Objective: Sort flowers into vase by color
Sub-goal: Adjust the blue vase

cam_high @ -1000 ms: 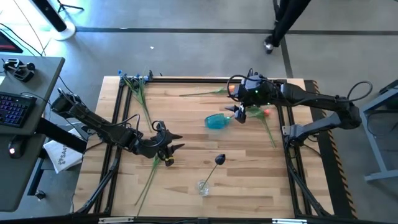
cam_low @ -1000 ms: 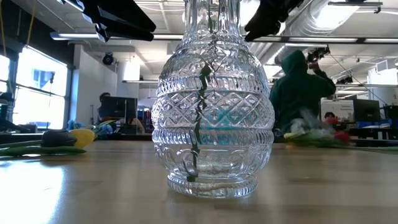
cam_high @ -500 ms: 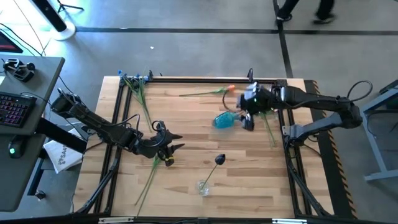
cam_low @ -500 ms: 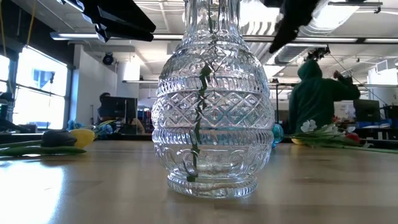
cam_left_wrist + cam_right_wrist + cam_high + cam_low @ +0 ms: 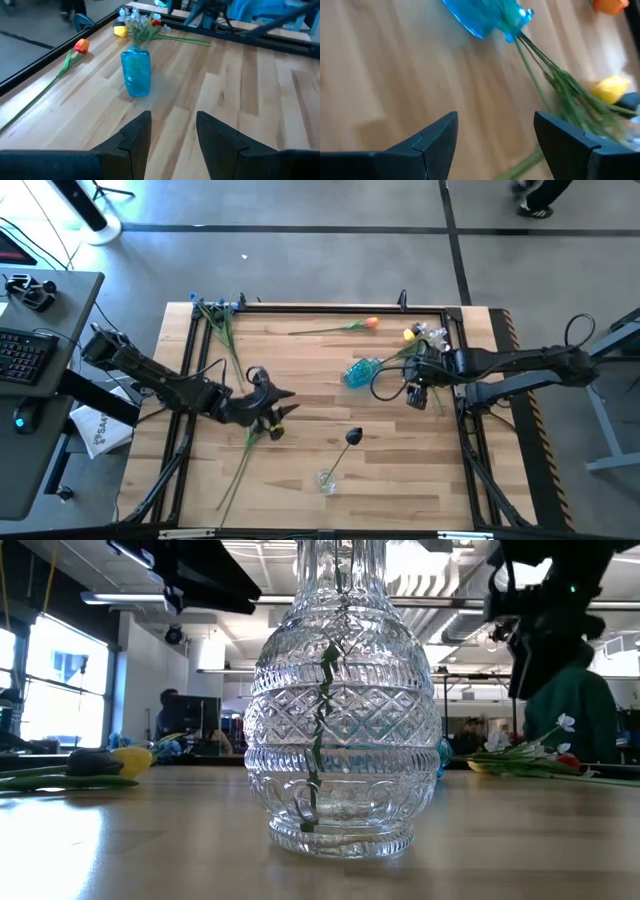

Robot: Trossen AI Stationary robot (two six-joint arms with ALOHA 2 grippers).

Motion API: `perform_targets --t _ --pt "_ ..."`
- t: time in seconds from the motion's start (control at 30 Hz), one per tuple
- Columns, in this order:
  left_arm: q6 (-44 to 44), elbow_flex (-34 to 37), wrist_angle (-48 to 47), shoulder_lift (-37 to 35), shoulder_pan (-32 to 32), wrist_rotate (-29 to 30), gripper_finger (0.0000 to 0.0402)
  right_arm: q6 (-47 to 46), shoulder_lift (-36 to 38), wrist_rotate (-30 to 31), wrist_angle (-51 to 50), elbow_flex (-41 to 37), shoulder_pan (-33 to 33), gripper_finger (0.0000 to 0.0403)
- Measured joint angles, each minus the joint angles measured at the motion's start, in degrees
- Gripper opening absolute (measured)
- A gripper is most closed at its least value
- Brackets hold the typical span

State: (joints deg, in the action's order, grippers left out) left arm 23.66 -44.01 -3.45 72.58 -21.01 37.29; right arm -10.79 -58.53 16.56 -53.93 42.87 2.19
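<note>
Beside the blue vase [image 5: 362, 371], right claw [image 5: 417, 393] hovers spread; empty.

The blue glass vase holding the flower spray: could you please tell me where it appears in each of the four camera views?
High view: the blue glass vase sits right of centre on the table, beside the right gripper.
Low view: only a blue sliver shows behind the clear cut-glass vase.
Left wrist view: upper left of centre, lying on its side.
Right wrist view: at the top edge, stems trailing out.
Shared landmark: the yellow tulip near its stems.
</note>
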Motion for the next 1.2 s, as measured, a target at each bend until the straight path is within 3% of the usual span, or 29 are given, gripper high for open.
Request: perform_targets --t 0.07,0.23,0.37,0.5,0.87,1.2 --pt "-0.38 0.00 0.14 0.02 2.61 -3.26 0.0147 2.68 -1.58 -1.15 1.38 -0.07 2.18 0.0259" --pt "-3.69 0.02 0.57 0.77 9.08 -9.26 0.0147 22.44 -8.00 -0.10 8.61 0.39 7.54 0.0243" --pt "-4.72 0.02 0.65 2.39 11.91 -10.02 0.0147 36.10 -15.12 -2.92 14.90 0.42 12.45 0.0227" --pt "-4.72 0.02 0.56 4.47 12.48 -10.22 0.0147 45.09 -21.54 -0.18 16.83 0.70 16.22 0.0210" --pt "-4.78 0.02 3.77 10.53 12.39 -11.93 0.0147 50.10 -31.47 2.87 16.87 3.14 22.87 0.0167" --pt "-4.85 0.04 5.37 14.19 12.39 -16.05 0.0147 48.33 -30.64 0.21 15.04 6.80 21.84 0.0123"
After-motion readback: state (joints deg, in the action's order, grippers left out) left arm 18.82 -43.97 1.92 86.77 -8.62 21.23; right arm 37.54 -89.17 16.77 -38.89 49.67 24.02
